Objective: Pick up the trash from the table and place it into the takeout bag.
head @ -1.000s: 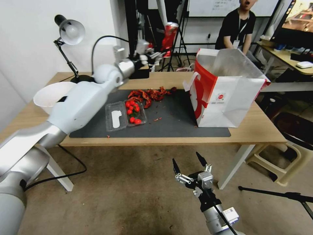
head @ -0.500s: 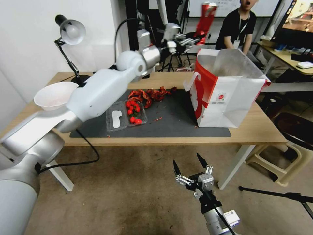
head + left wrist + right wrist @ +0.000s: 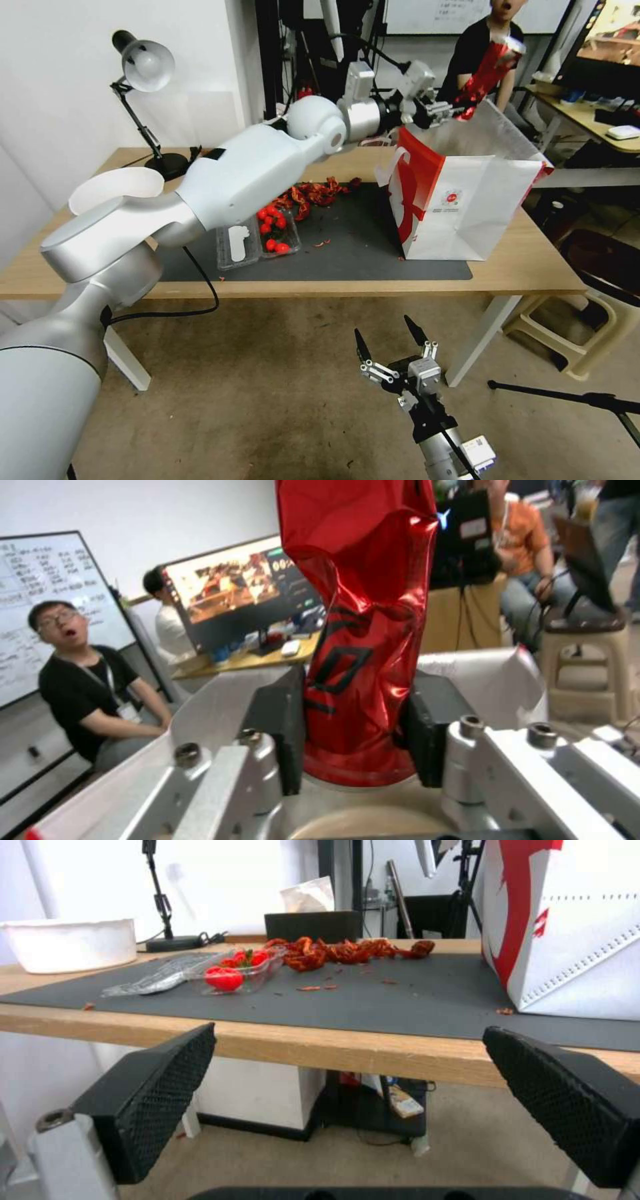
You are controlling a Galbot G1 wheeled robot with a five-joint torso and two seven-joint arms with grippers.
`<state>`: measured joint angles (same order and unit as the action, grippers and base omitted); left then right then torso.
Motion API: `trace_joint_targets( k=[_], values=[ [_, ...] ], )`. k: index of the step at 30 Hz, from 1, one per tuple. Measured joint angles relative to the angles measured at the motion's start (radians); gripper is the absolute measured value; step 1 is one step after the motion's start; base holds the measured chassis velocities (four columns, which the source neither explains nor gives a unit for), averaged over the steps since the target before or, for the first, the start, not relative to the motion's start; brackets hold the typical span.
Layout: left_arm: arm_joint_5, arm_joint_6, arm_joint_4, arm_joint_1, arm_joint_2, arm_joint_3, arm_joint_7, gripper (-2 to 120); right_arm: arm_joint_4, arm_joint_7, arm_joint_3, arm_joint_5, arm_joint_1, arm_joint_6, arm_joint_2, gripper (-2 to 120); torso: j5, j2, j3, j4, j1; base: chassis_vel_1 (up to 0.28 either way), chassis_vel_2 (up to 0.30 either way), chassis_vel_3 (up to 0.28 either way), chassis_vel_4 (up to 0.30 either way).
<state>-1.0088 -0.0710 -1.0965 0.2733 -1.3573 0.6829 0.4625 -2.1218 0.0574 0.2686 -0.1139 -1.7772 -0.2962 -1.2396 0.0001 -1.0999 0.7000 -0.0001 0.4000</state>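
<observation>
My left gripper (image 3: pixel 448 110) is shut on a crumpled shiny red drink can (image 3: pixel 490 67), a piece of the trash, holding it above the back of the open mouth of the takeout bag (image 3: pixel 467 200). In the left wrist view the can (image 3: pixel 363 630) is pinched between the black pads (image 3: pixel 283 730), with the bag's white rim (image 3: pixel 213 695) below it. The bag stands upright on the right end of the table (image 3: pixel 520 267). My right gripper (image 3: pixel 385 337) hangs open below the table's front edge, holding nothing; its view shows its pads (image 3: pixel 160 1090) spread wide.
On the dark mat (image 3: pixel 373 247) lie an open clear clamshell with cherry tomatoes (image 3: pixel 257 237) and a pile of red scraps (image 3: pixel 307 193). A white bowl (image 3: pixel 110 190) and a desk lamp (image 3: pixel 143 67) stand at the table's left. A stool (image 3: pixel 587 320) sits at the right.
My left arm has swung to the right and upward with the red can, from over the table's back edge to above the bag's mouth. The right gripper has stayed put.
</observation>
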Motion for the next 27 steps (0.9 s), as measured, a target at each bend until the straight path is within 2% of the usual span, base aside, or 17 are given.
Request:
trace_joint_targets(
  k=[3, 4, 6, 7, 10, 11, 13, 15, 17, 19, 21, 22, 23, 24, 25, 26, 27],
  values=[
    [0.024, -0.001, -0.005, 0.000, 0.012, 0.004, 0.002, 50, 0.001, -0.001, -0.001, 0.000, 0.002, 0.000, 0.000, 100, -0.0002, 0.000, 0.000, 0.0003, 0.000, 0.000, 0.000, 0.000, 0.000],
    [0.024, -0.001, -0.005, 0.000, 0.012, 0.004, 0.002, 50, 0.001, -0.001, -0.001, 0.000, 0.002, 0.000, 0.000, 100, -0.0002, 0.000, 0.000, 0.0003, 0.000, 0.000, 0.000, 0.000, 0.000],
    [0.028, -0.001, -0.007, 0.001, 0.017, 0.008, -0.001, 59, 0.002, -0.001, -0.005, 0.000, 0.007, 0.000, -0.001, 100, -0.0002, 0.000, 0.000, 0.0002, 0.000, 0.000, 0.000, 0.000, 0.000],
    [0.028, -0.001, -0.007, 0.001, 0.017, 0.008, -0.001, 59, 0.002, -0.001, -0.005, 0.000, 0.007, 0.000, -0.001, 100, -0.0002, 0.000, 0.000, 0.0002, 0.000, 0.000, 0.000, 0.000, 0.000],
    [0.029, 0.003, -0.018, -0.003, 0.024, 0.002, -0.015, 75, 0.003, -0.002, -0.009, 0.000, 0.011, 0.003, -0.004, 100, -0.0001, 0.000, 0.000, -0.0001, 0.000, 0.000, 0.000, 0.000, 0.000],
    [0.029, 0.003, -0.018, -0.003, 0.024, 0.002, -0.015, 75, 0.003, -0.002, -0.009, 0.000, 0.011, 0.003, -0.004, 100, -0.0001, 0.000, 0.000, -0.0001, 0.000, 0.000, 0.000, 0.000, 0.000],
    [0.029, 0.010, -0.029, -0.011, 0.035, -0.013, -0.015, 85, 0.004, -0.002, -0.010, 0.000, 0.011, 0.003, -0.004, 100, -0.0001, 0.000, 0.000, -0.0001, 0.000, 0.000, 0.000, 0.000, 0.000],
    [0.029, 0.016, -0.030, -0.014, 0.038, -0.018, -0.011, 86, 0.004, -0.002, -0.010, 0.000, 0.012, 0.004, -0.003, 100, -0.0001, 0.000, 0.000, 0.0000, 0.000, 0.000, 0.000, 0.000, 0.000],
    [0.028, 0.026, -0.041, -0.033, 0.052, -0.045, -0.009, 97, 0.004, -0.002, -0.009, 0.000, 0.014, 0.005, -0.002, 100, -0.0002, 0.000, 0.000, 0.0002, 0.000, 0.000, 0.000, 0.000, 0.000],
    [0.026, 0.028, -0.050, -0.044, 0.059, -0.058, -0.020, 99, 0.004, -0.002, -0.009, 0.000, 0.015, 0.005, -0.002, 100, -0.0001, 0.000, 0.000, 0.0002, 0.000, 0.000, 0.000, 0.000, 0.000],
    [0.027, 0.033, -0.078, -0.071, 0.075, -0.082, -0.069, 100, 0.004, -0.002, -0.009, 0.000, 0.016, 0.006, -0.002, 100, -0.0001, 0.000, 0.000, 0.0000, 0.000, 0.000, 0.000, 0.000, 0.000],
    [0.027, 0.033, -0.078, -0.071, 0.075, -0.082, -0.069, 100, 0.004, -0.002, -0.009, 0.000, 0.016, 0.006, -0.002, 100, -0.0001, 0.000, 0.000, 0.0000, 0.000, 0.000, 0.000, 0.000, 0.000],
    [0.031, 0.038, -0.111, -0.094, 0.089, -0.095, -0.143, 100, 0.004, -0.002, -0.009, 0.000, 0.016, 0.006, -0.003, 100, -0.0001, 0.000, 0.000, 0.0000, 0.000, 0.000, 0.000, 0.000, 0.000],
    [0.034, 0.030, -0.182, -0.146, 0.116, -0.119, -0.294, 100, 0.004, -0.001, -0.009, 0.001, 0.016, 0.006, -0.005, 100, -0.0002, 0.000, 0.000, 0.0000, 0.000, 0.000, 0.000, 0.000, 0.000],
    [0.034, 0.030, -0.182, -0.146, 0.116, -0.119, -0.294, 100, 0.004, -0.001, -0.009, 0.001, 0.016, 0.006, -0.005, 100, -0.0002, 0.000, 0.000, 0.0000, 0.000, 0.000, 0.000, 0.000, 0.000],
    [0.052, 0.020, -0.250, -0.205, 0.142, -0.145, -0.413, 100, 0.006, -0.001, -0.009, 0.004, 0.016, 0.006, -0.005, 100, -0.0003, 0.000, 0.000, 0.0001, 0.000, 0.000, 0.000, 0.000, 0.000],
    [0.070, 0.016, -0.294, -0.245, 0.158, -0.162, -0.486, 100, 0.007, 0.000, -0.009, 0.004, 0.017, 0.006, -0.006, 100, -0.0002, 0.000, 0.000, 0.0001, 0.000, 0.000, 0.000, 0.000, 0.000]
  ],
)
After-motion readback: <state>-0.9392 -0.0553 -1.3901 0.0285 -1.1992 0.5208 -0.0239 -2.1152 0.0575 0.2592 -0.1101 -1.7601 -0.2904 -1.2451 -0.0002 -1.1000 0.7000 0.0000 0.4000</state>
